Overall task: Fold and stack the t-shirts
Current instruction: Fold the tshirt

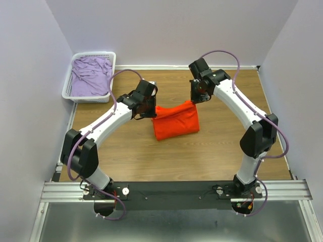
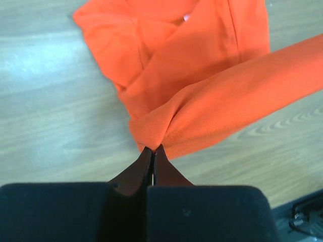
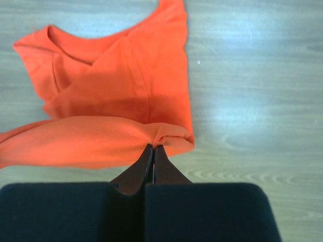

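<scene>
Both sets of jaws are clamped on the bright orange short-sleeved cloth t-shirt [image 1: 175, 123]. The left jaws pinch one end of a doubled edge and the right jaws pinch the other. That edge looks raised and stretched between them, while the rest of the shirt lies on the wooden worktop [image 1: 151, 161] between the two arms. The crumpled pale lilac t-shirt [image 1: 91, 75] sits in the white plastic lattice basket [image 1: 87, 99] at the far left corner. My worry is the grip: each pinch takes only a small bunch of cloth. If I pull the arms apart or move them unevenly, one end could slip free and the fold would collapse. Carrying the edge too low could rumple the layer beneath.
</scene>
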`<state>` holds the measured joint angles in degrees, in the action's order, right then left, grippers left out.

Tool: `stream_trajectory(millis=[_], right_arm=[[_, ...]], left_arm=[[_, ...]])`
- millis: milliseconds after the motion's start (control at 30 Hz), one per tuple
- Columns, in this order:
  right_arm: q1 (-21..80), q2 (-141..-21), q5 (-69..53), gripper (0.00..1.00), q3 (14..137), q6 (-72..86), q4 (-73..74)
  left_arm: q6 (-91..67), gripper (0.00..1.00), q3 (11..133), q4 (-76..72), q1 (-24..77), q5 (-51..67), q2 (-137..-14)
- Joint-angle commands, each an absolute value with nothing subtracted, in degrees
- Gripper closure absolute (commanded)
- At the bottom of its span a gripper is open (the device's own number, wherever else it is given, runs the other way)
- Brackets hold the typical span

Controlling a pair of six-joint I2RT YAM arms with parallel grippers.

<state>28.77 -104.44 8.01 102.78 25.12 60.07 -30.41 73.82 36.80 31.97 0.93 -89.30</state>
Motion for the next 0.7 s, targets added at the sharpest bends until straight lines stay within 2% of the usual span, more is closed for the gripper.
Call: stream_trajectory(millis=[0, 533, 633, 667], right_arm=[[28.21, -108.28, 10.37, 0.99, 106.26, 23.29, 56.87], [27.33, -117.51, 11.51, 0.99, 103.80, 20.92, 44.56], [27.07, -118.21, 12.21, 0.94, 102.75, 21.09, 43.33], [27.07, -118.13, 12.39, 0.90, 102.66, 21.09, 42.90]], left_arm=[[-28.65, 1.00, 74.62, 31.66, 30.24, 0.44, -91.67], [-27.86, 1.00, 71.28, 18.20, 28.30, -5.18, -101.60], [-27.95, 0.94, 71.02, 17.84, 28.39, -6.24, -102.39], [-27.95, 0.87, 71.02, 17.93, 28.39, -6.50, -102.31]])
